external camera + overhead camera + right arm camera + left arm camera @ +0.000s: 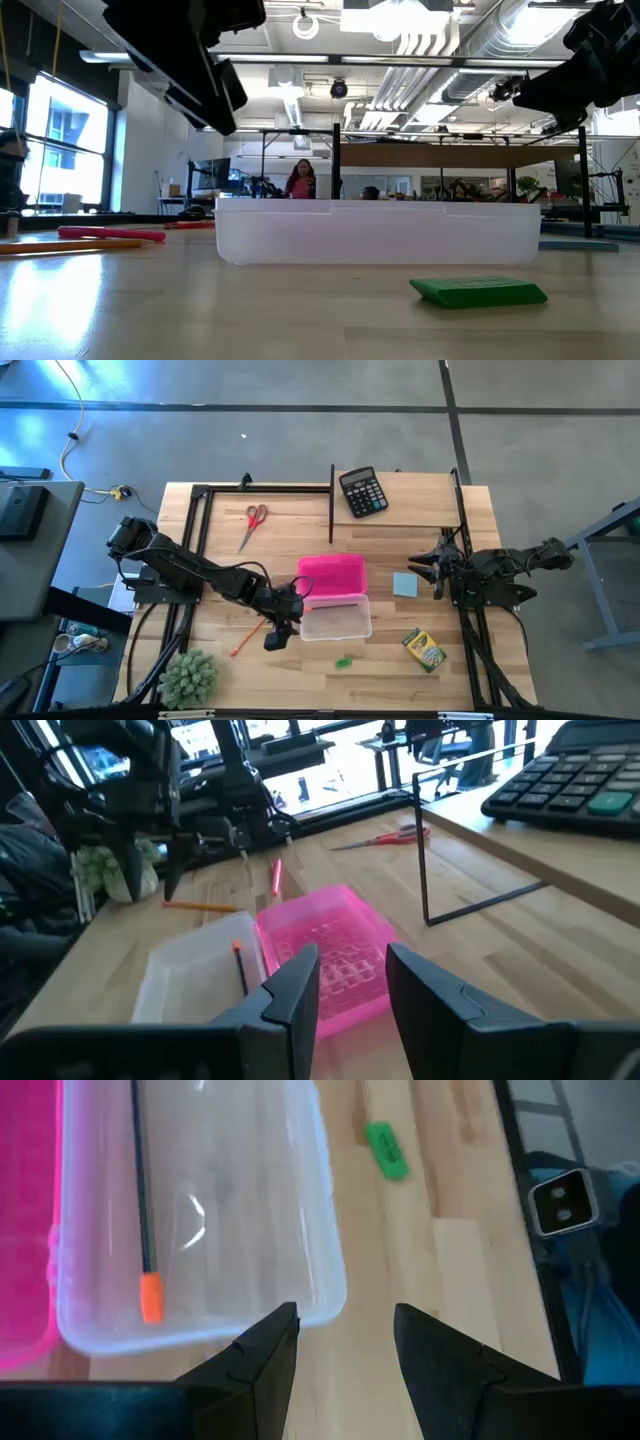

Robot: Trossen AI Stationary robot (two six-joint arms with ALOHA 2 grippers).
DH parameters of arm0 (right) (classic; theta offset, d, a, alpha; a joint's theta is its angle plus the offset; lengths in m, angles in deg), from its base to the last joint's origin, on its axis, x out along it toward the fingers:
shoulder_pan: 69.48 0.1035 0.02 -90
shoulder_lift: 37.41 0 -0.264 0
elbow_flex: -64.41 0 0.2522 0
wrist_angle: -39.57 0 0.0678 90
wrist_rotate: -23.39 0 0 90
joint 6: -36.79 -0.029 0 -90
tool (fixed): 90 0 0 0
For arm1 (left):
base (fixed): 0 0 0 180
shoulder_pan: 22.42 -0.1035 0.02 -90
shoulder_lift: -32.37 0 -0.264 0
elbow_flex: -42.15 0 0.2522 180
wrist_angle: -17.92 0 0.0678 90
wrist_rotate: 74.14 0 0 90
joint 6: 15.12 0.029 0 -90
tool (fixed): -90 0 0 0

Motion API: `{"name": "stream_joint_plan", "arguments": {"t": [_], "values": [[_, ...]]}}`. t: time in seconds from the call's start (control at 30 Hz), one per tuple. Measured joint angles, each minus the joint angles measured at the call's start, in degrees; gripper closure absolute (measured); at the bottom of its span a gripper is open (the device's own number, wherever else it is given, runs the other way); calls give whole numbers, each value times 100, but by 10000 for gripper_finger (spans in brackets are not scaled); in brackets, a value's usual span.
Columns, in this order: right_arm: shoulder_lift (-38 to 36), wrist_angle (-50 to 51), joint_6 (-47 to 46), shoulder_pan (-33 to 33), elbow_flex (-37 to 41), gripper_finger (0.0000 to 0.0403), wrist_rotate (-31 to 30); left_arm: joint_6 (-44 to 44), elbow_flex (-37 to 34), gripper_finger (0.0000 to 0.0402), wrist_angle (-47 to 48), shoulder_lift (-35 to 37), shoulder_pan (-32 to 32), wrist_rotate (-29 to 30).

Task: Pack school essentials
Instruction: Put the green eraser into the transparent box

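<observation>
Left gripper (pixel 277 637) open, empty, hanging at lower-left corner of clear box (pixel 336 618), centre of high view. One dark pencil (pixel 143 1200) already inside box.

Likely next: orange pencil (pixel 247 636) on table just left of gripper. Come down straight, pinch mid-length, keep clear of box wall.

Right gripper (pixel 430 568) parked at right, fingers a little apart, empty.

Unpacked:
- scissors (pixel 253 522), upper left
- blue square (pixel 405 584) and crayon box (pixel 424 649), right
- green piece (pixel 344 661), below box

Calculator (pixel 362 491) and plant ball (pixel 189 677) stay out. Pink lid (pixel 331 576) lies open above box.
</observation>
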Motion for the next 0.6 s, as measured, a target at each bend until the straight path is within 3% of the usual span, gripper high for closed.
{"name": "stream_joint_plan", "arguments": {"t": [0.33,0.5,0.6], "values": [[285,-1348,299,0,0,281,349,-450,-10,245,318,0,209,50],[938,-2196,553,0,-10,242,461,-867,-10,245,333,0,205,67],[1492,-2159,545,0,-254,223,523,-1147,-10,245,370,0,207,68]]}}
